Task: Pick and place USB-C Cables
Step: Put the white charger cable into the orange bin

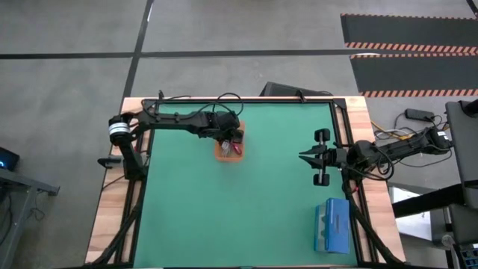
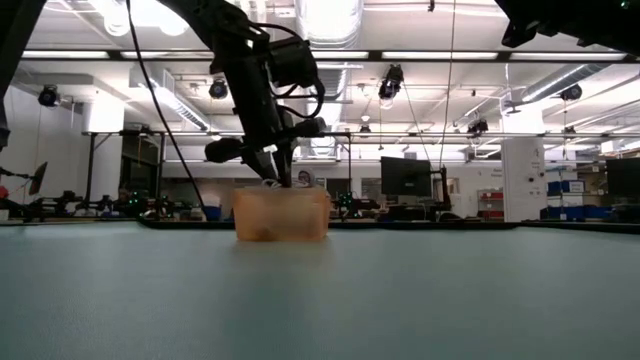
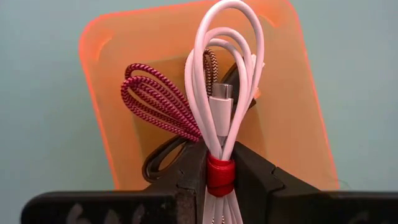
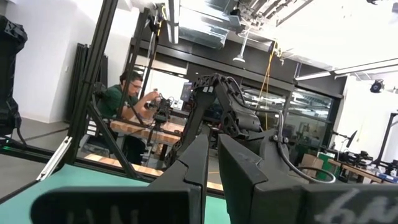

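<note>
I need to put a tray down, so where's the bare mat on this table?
Bare green mat spans the near half, bordered by the blue box. Crowded around the translucent orange bin, where the left tool holds the white cable.

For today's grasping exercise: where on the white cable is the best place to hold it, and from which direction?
Grip the white cable at its red band, where the loops are bunched into one narrow neck. Come from above, fingers either side, as the left gripper does now over the orange bin; the loose loops would likely slip.
</note>
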`<state>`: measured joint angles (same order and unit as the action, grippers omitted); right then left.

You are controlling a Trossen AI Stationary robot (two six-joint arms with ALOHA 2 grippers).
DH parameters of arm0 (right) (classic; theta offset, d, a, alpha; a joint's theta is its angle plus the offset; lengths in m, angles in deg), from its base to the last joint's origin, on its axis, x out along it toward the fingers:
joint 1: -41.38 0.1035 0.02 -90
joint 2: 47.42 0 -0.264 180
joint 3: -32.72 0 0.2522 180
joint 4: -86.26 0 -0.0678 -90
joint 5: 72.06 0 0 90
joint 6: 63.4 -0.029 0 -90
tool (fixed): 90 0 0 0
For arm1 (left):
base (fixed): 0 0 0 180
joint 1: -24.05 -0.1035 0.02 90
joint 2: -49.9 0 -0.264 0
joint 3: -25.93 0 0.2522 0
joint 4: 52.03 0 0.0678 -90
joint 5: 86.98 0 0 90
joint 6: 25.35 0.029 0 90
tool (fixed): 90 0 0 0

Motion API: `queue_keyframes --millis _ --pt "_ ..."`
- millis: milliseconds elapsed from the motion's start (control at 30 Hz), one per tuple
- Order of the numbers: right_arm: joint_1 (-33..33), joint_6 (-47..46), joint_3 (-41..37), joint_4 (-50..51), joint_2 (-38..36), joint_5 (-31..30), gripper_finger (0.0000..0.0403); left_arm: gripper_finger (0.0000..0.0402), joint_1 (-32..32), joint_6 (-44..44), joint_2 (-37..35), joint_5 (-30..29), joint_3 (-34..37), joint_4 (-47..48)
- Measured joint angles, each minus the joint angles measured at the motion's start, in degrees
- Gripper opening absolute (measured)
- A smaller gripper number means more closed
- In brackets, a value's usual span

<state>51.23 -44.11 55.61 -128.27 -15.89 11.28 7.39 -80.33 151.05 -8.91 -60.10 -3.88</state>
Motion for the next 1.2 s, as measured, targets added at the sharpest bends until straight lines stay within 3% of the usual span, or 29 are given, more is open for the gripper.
queue_keyframes --millis 1200 --pt "0.0 0.2 0.0 0.0 0.0 0.0 0.0028 0.0049 0.3 -0.1 0.0 0.1 1.8 -2.9"
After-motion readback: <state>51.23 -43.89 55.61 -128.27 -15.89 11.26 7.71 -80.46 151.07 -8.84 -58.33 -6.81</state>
